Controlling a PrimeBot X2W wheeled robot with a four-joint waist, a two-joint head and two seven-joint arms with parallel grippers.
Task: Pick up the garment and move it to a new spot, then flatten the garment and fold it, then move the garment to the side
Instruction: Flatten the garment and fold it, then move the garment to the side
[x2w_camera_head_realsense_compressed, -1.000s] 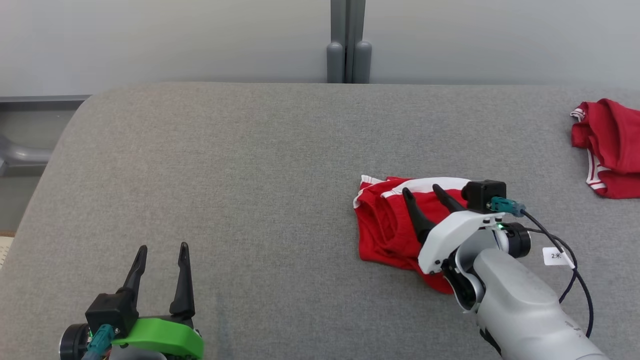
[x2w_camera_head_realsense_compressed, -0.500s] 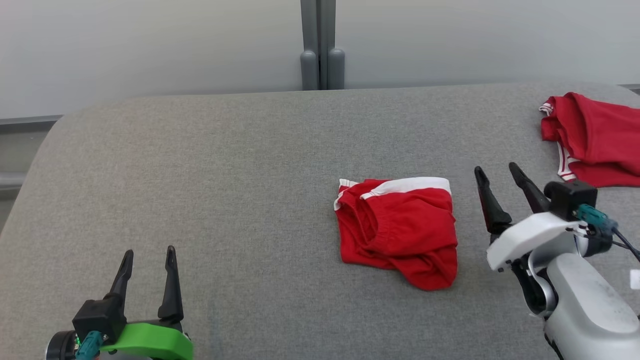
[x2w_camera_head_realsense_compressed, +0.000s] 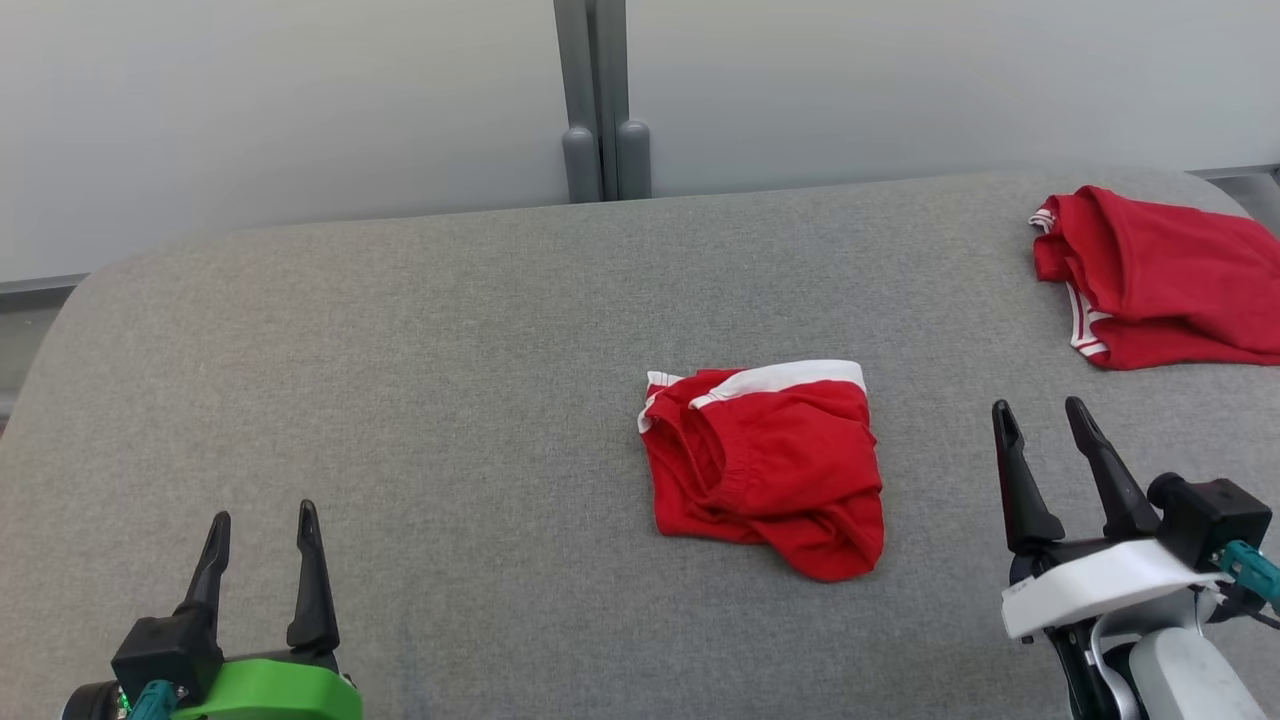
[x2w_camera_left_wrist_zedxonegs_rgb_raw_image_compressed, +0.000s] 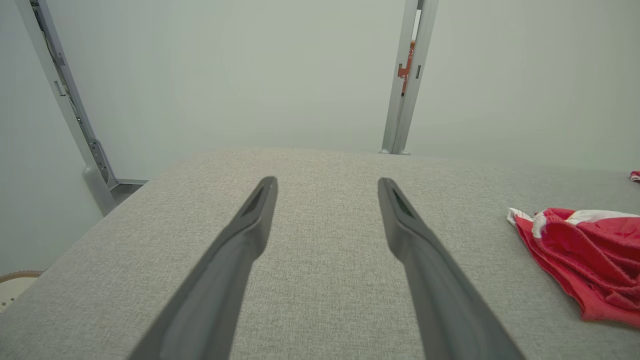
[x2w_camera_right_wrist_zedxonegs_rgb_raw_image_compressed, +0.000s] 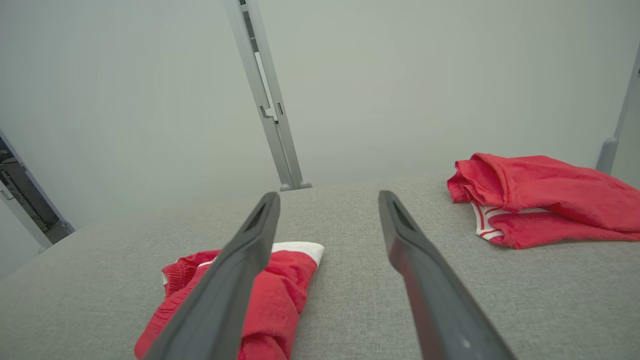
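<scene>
The garment (x2w_camera_head_realsense_compressed: 765, 465) is a red pair of shorts with a white waistband, lying folded in a compact bundle on the grey fabric surface (x2w_camera_head_realsense_compressed: 400, 380). My right gripper (x2w_camera_head_realsense_compressed: 1040, 410) stands open to the garment's right, apart from it, with nothing between its fingers. My left gripper (x2w_camera_head_realsense_compressed: 263, 517) is open at the lower left, far from the cloth. In the left wrist view the left gripper (x2w_camera_left_wrist_zedxonegs_rgb_raw_image_compressed: 327, 182) points over bare fabric, with the garment (x2w_camera_left_wrist_zedxonegs_rgb_raw_image_compressed: 585, 250) at the right edge. The right gripper (x2w_camera_right_wrist_zedxonegs_rgb_raw_image_compressed: 327, 196) has the garment (x2w_camera_right_wrist_zedxonegs_rgb_raw_image_compressed: 285, 285) off to its left.
A second red garment (x2w_camera_head_realsense_compressed: 1150, 280) with white stripes lies crumpled at the far right corner, also seen as the red heap (x2w_camera_right_wrist_zedxonegs_rgb_raw_image_compressed: 540, 200) in the right wrist view. A grey post (x2w_camera_head_realsense_compressed: 598, 130) stands against the pale wall behind. The surface's rounded left edge (x2w_camera_head_realsense_compressed: 60, 330) drops away.
My right gripper has drawn back off the garment, to its right and toward me, staying open. The garment stays folded where it lay. The head view has shifted rightward.
</scene>
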